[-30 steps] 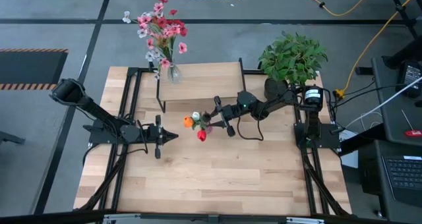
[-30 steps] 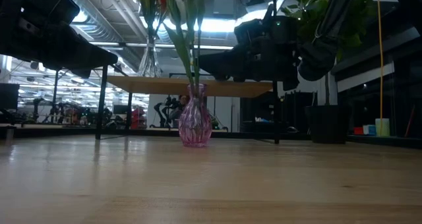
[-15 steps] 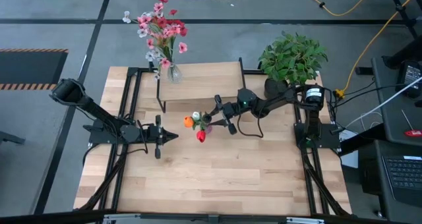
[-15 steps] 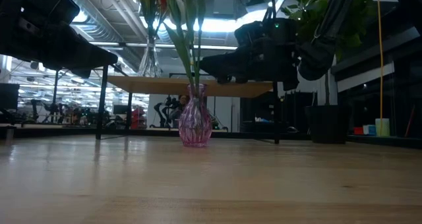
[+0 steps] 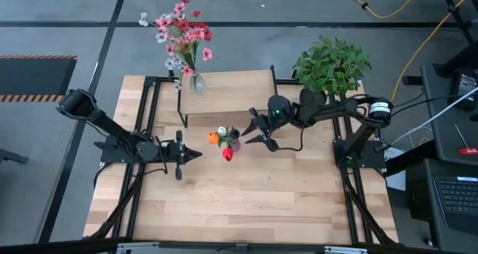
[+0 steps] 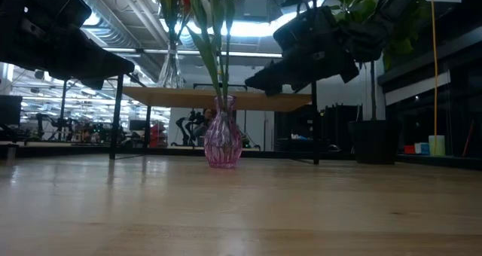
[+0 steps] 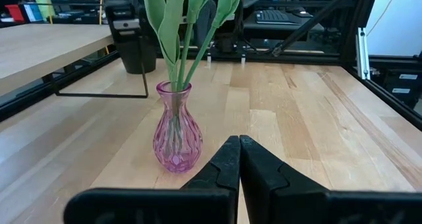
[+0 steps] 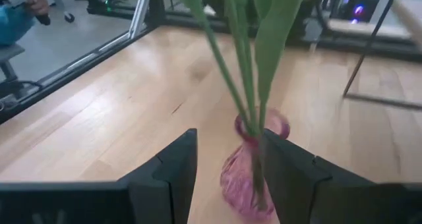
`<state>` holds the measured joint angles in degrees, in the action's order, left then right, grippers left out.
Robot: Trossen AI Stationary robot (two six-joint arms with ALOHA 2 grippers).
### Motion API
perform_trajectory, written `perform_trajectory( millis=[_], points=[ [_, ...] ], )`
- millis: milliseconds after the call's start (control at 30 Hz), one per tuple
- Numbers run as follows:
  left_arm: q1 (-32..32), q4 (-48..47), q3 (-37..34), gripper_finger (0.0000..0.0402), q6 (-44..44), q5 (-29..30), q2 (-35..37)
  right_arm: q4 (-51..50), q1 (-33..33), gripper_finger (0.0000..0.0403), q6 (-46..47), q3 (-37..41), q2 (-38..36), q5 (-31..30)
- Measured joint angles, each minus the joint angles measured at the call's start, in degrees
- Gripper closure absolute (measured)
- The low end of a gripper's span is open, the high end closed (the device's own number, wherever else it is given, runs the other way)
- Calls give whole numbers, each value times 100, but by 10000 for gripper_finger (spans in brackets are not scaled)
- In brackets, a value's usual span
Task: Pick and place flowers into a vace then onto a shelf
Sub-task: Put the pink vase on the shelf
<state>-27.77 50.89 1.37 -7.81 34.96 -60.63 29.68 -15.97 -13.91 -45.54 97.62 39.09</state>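
Observation:
A pink ribbed glass vase [image 6: 224,143] stands on its base on the wooden table, mid-table in front of the shelf [image 5: 231,90]. The flowers [image 5: 222,140] stand in it: green stems and leaves [image 6: 215,53] with orange, white and red blooms. My right gripper [image 5: 249,131] hovers open just right of the vase and above its neck, tipped down toward it. In the right wrist view its fingers [image 8: 178,165] frame the vase [image 8: 250,178] without touching. My left gripper [image 5: 197,155] waits shut, left of the vase [image 7: 176,135], pointing at it.
A clear vase [image 5: 196,82] full of pink and white flowers stands on the shelf's left end. A bushy green plant [image 5: 331,63] in a black pot [image 6: 373,141] stands at the table's far right. The near half of the table [image 5: 239,202] is bare wood.
My right gripper has drawn back from the flowers toward the table's right edge, and its fingers have tipped downward. The vase and flowers have stayed where they were.

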Motion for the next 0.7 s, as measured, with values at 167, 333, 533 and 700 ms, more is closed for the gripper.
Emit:
perform_trajectory(
  millis=[167, 333, 533, 700],
  points=[
    [2, 2, 0, 396, 0, 0, 1, -149, 0, 240, -5, 7, 44, -26],
    [1, 0, 0, 396, 0, 0, 0, -253, 2, 240, 182, 7, 55, -42],
    [1, -2, 0, 396, 0, 0, -1, -261, 7, 239, 190, 7, 57, -102],
    [2, -6, 0, 396, 0, 0, -1, -254, 13, 232, 164, 7, 57, -112]
  ],
)
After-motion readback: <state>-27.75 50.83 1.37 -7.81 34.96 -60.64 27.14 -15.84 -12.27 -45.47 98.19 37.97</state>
